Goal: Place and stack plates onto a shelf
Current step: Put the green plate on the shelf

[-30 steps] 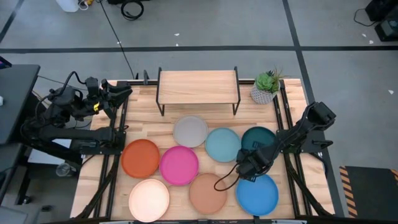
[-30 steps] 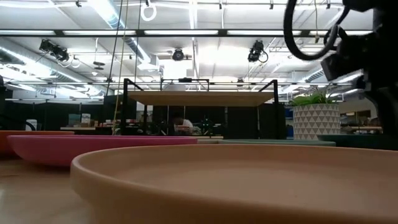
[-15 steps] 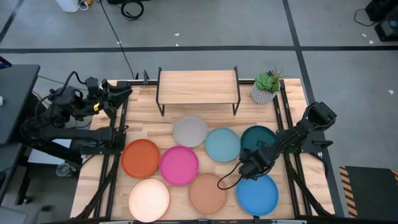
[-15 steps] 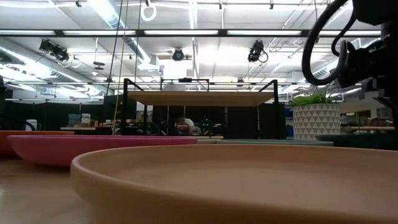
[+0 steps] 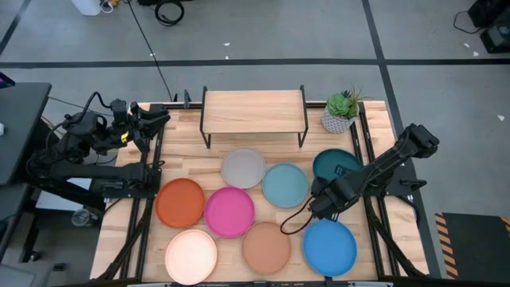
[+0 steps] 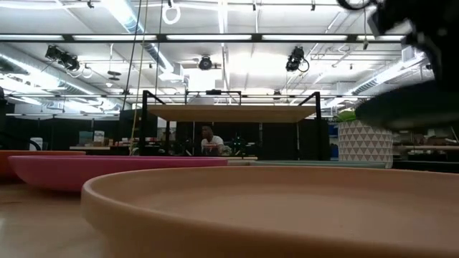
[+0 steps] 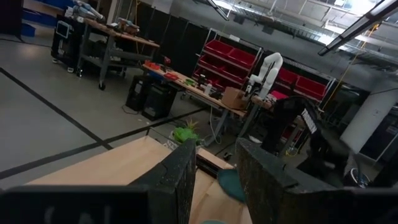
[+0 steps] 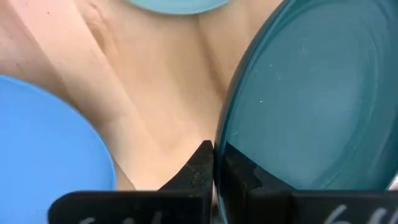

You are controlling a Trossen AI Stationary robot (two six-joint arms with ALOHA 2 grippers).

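The teal plate (image 5: 335, 163) hangs above the table's right side with my right gripper (image 5: 321, 192) shut on it; the low view shows the teal plate (image 6: 409, 111) raised and a little tilted. The grey (image 5: 243, 168), light blue (image 5: 285, 185), orange (image 5: 180, 202), pink (image 5: 229, 211), cream (image 5: 191, 255), tan (image 5: 266, 247) and bright blue (image 5: 329, 247) plates lie flat on the tabletop. The shelf (image 5: 253, 108) stands bare on its black legs at the far edge. My left gripper (image 7: 217, 186) waits open at the far left. My right gripper pinches the teal plate's rim (image 8: 219, 142) at its near-left side between its two fingers, one finger (image 8: 239, 171) on the plate's inner face and the other (image 8: 202, 165) on its outer side. The fingers come slanting from the near side. The plate is lifted clear of the table.
A small potted plant (image 5: 339, 115) stands right of the shelf at the far right corner. The bright blue plate lies just near of my right gripper, the light blue one to its left. A person (image 6: 208, 140) shows in the room beyond the shelf.
My right gripper has shut on the teal plate's near rim and risen, drawing a little toward the far edge. The teal plate, flat on the table a second ago, is now lifted clear and has shifted toward the far right.
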